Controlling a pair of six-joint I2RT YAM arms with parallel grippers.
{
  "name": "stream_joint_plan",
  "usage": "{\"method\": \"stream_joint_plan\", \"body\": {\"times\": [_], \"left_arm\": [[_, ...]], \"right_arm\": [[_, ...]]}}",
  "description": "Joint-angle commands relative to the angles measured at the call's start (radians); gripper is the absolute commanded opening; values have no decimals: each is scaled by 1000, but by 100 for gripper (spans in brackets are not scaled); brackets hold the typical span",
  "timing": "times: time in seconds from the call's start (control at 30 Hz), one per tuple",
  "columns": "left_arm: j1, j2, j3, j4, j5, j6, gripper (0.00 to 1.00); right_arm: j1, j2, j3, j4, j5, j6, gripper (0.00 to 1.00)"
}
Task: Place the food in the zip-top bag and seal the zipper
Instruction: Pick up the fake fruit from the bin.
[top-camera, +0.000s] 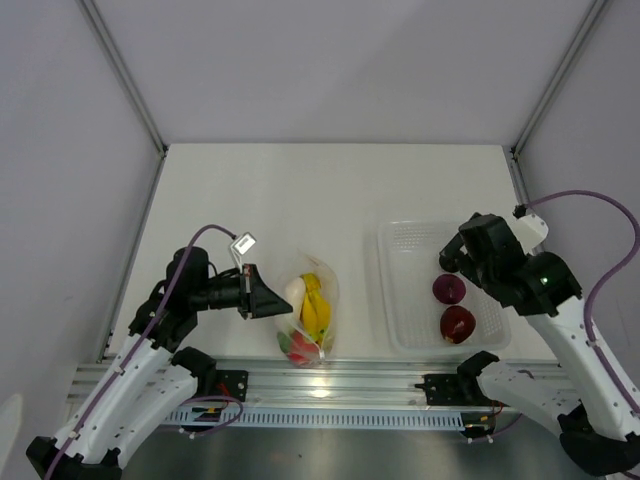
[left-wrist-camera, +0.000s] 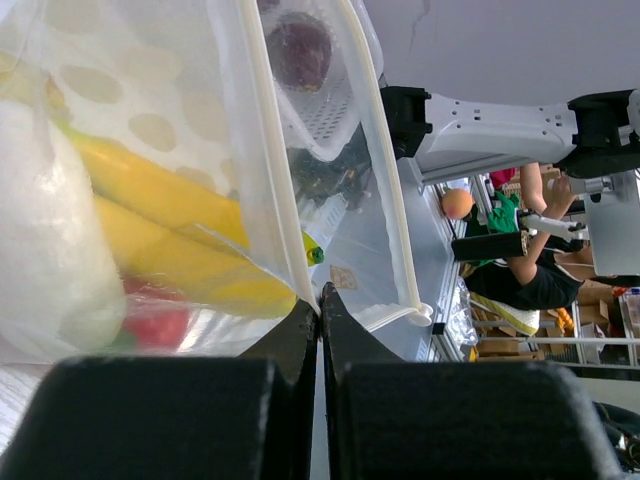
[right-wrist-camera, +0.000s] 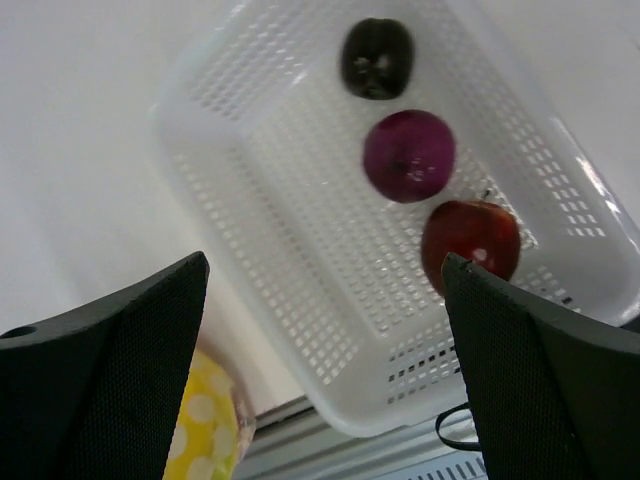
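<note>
Left fingers (left-wrist-camera: 160, 420) pinch zip-top bag (top-camera: 308, 320) at zipper (left-wrist-camera: 270, 170); right fingers (right-wrist-camera: 90, 390) wide above tray (right-wrist-camera: 300, 300).

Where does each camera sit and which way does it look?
Top: above and behind the arms, looking down at the table; both arms show.
Left wrist: on the left wrist, facing the zip-top bag pinched in its shut left gripper.
Right wrist: on the right wrist, looking down between its open right gripper's fingers into the tray.
Shared: top and right wrist both show the tray's purple fruit and red fruit.
</note>
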Motion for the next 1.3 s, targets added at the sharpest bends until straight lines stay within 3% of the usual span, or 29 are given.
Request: {"method": "stream_joint_plan", "body": {"times": [0.0, 0.13, 0.23, 0.6, 0.77, 1.0, 1.27], "left_arm": [[0, -8, 19, 57, 27, -5, 1], [0, -7, 2, 76, 49, -13, 1], [0, -5, 2, 74, 58, -7, 1], [11, -2, -2, 82, 84, 2, 1], [20, 4, -2, 76, 89, 15, 1], [24, -2, -2, 74, 96, 7, 0], [27, 4, 7, 68, 96, 7, 1]], "right_arm": [[-126, 56, -73, -35, -31, 44, 99], [-299, 113, -179, -15, -135, 62, 99], [-329, 130, -226, -33, -126, 110, 99], [-347, 71, -410, -22, -173, 295, 99], [-347, 85, -441, -39, -192, 311, 100], [-349, 50, -562, 73, -267, 308, 99], [-346, 62, -578, 96, -249, 312, 90]]}}
